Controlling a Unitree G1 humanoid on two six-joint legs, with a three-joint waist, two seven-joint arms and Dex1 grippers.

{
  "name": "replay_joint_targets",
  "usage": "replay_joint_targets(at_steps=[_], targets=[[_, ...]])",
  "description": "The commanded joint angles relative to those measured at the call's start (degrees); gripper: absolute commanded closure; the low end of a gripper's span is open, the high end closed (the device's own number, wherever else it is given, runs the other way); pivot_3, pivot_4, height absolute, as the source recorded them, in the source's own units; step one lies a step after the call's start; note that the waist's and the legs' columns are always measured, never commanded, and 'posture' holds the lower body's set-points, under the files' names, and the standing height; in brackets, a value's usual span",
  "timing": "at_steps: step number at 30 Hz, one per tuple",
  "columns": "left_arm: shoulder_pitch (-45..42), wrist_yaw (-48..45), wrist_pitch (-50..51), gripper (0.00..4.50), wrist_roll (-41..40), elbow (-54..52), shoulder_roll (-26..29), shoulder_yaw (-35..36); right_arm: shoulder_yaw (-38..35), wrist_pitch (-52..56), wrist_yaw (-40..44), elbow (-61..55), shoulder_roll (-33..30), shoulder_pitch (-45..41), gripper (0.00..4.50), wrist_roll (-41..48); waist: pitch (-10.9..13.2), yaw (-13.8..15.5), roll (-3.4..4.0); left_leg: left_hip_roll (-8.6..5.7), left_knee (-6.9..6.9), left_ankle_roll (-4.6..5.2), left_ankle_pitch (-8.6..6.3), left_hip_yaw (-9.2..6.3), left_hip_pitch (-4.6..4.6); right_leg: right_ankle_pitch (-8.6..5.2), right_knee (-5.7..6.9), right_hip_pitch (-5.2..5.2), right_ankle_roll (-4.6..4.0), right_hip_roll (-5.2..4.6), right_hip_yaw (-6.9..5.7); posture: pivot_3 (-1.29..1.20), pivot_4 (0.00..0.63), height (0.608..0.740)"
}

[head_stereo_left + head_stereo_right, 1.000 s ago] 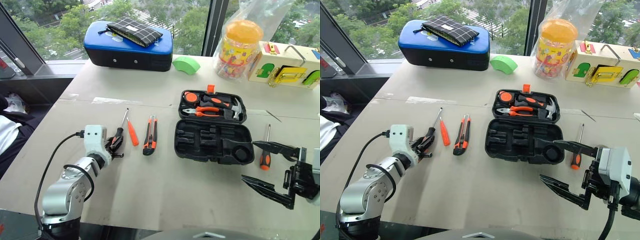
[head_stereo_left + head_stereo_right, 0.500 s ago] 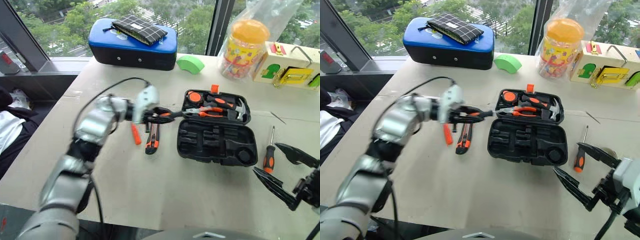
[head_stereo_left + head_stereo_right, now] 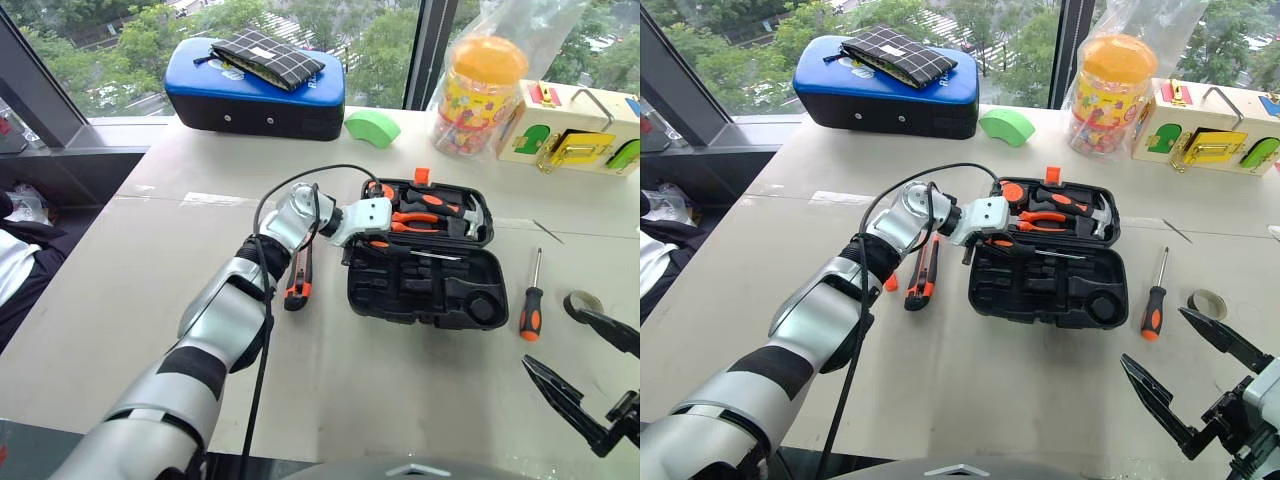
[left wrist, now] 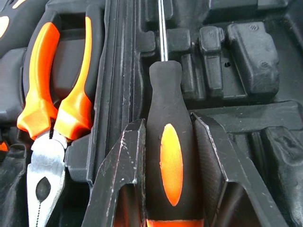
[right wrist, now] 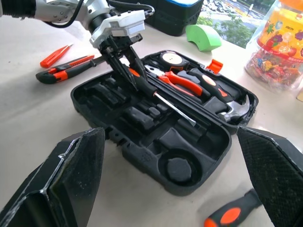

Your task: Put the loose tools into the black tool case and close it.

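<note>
The black tool case (image 3: 440, 292) lies open mid-table, its lid holding pliers, a hammer and a tape measure. My left gripper (image 4: 165, 127) is shut on the black-and-orange handle of a slim screwdriver (image 5: 161, 97). It holds the tool slanted over the case's base, close to the hinge. The utility knife (image 3: 300, 275) and the thin orange tool (image 5: 54, 55) lie left of the case. A second screwdriver (image 3: 531, 305) lies to the case's right. My right gripper (image 3: 1155, 337) hangs open near the table's front right, holding nothing.
A blue-topped case (image 3: 255, 95) with a checked pouch on it stands at the back left. A green block (image 3: 372, 128), a candy jar (image 3: 487, 95) and a wooden latch box (image 3: 575, 135) line the back. A tape roll (image 3: 1207, 303) lies beside the second screwdriver.
My left arm has swung right from the loose tools to the open case, carrying the screwdriver and rolling its wrist. The right gripper has drawn back toward the front right, still open.
</note>
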Motion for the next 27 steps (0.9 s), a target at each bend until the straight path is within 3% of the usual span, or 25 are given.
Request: replay_joint_targets(at_steps=[1,4,5,7,8,9,12,13,19,23,27], targets=[[-1.4,1.3,-1.9,3.19,3.3,3.5,0.3,0.5,-1.6,-2.6,0.2,-1.6,0.4,1.5,0.00,0.3,0.0,0.0,-0.02,0.01,0.02,0.00,0.00,0.00,0.01,0.00,0.00,0.01,0.00,-0.01,0.01,0.00,0.150,0.740],[-3.4,-1.2,1.0,1.70,-1.6,1.7,0.8,5.6,-1.4,-3.7,0.6,-1.7,1.1,3.2,0.00,0.1,0.0,0.0,0.01,0.00,0.08,0.00,0.00,-0.02,-0.02,0.00,0.04,0.00,-0.01,-0.03,0.00,0.00,0.150,0.740],[-3.7,-3.1,2.2,1.51,-2.9,0.1,1.4,6.8,-1.3,-4.1,0.7,-1.7,1.4,3.7,0.00,0.0,0.0,0.0,0.00,0.01,0.08,0.00,0.00,-0.03,-0.05,0.00,0.06,-0.01,-0.01,-0.03,-0.03,0.00,0.150,0.740],[-3.7,-6.2,6.5,0.58,-4.6,-3.2,2.1,8.4,-1.2,-4.8,0.9,-1.6,1.7,4.5,0.00,-0.2,0.1,0.0,0.00,0.01,0.05,-0.01,0.00,-0.04,-0.08,-0.01,0.08,-0.06,-0.02,-0.02,-0.05,0.00,0.150,0.740],[-3.3,-7.3,9.9,0.98,-5.7,-5.3,2.2,9.3,-0.9,-5.0,0.7,-1.5,1.6,4.6,0.00,-0.3,0.1,0.0,0.00,0.01,0.00,-0.01,-0.01,-0.07,-0.09,-0.01,0.09,-0.07,-0.01,-0.01,-0.09,0.00,0.150,0.740],[-2.9,-7.9,12.3,0.90,-6.4,-6.9,2.1,9.9,-0.6,-5.0,0.4,-1.5,1.5,4.4,0.00,-0.5,0.1,0.0,0.01,0.01,-0.03,-0.01,-0.01,-0.07,-0.09,-0.01,0.08,-0.07,-0.01,-0.01,-0.10,0.00,0.150,0.740],[0.2,-4.2,15.2,2.13,-5.9,-10.6,0.8,10.4,0.7,-4.5,-0.8,-1.7,0.8,3.2,0.00,-1.3,0.1,0.1,0.02,-0.03,-0.03,-0.01,-0.01,-0.08,-0.08,-0.01,0.08,-0.03,0.01,-0.03,-0.11,0.00,0.150,0.740],[1.3,-2.4,15.8,2.27,-5.5,-11.6,0.1,10.5,0.9,-4.4,-1.1,-1.7,0.5,2.9,0.00,-1.3,0.1,0.1,0.02,-0.03,-0.02,-0.01,0.00,-0.07,-0.07,-0.01,0.08,-0.03,0.01,-0.03,-0.08,0.00,0.150,0.740],[7.3,11.5,20.0,4.41,-0.2,-9.9,-5.8,8.1,1.0,-3.4,-2.9,-1.2,-1.0,1.2,0.00,-2.5,0.1,0.0,0.00,-0.03,0.12,0.00,0.00,-0.08,-0.05,0.04,0.19,-0.02,0.11,-0.03,-0.03,0.00,0.150,0.740],[9.4,15.7,19.6,4.41,3.6,-7.2,-7.0,5.3,2.3,-1.8,-4.5,-2.0,-1.5,1.3,0.00,-2.5,-0.2,0.2,0.05,-0.03,0.12,0.00,0.00,-0.08,0.03,0.05,0.22,0.04,0.14,-0.02,-0.06,0.00,0.150,0.740],[10.2,14.8,18.9,4.41,1.5,-9.4,-7.7,6.6,3.6,1.2,-9.2,-2.5,-1.7,-0.5,0.00,-3.3,-0.5,0.1,0.22,-0.04,0.33,0.00,-0.01,-0.07,0.06,-0.02,0.30,0.11,0.01,-0.06,-0.05,0.00,0.150,0.740]])
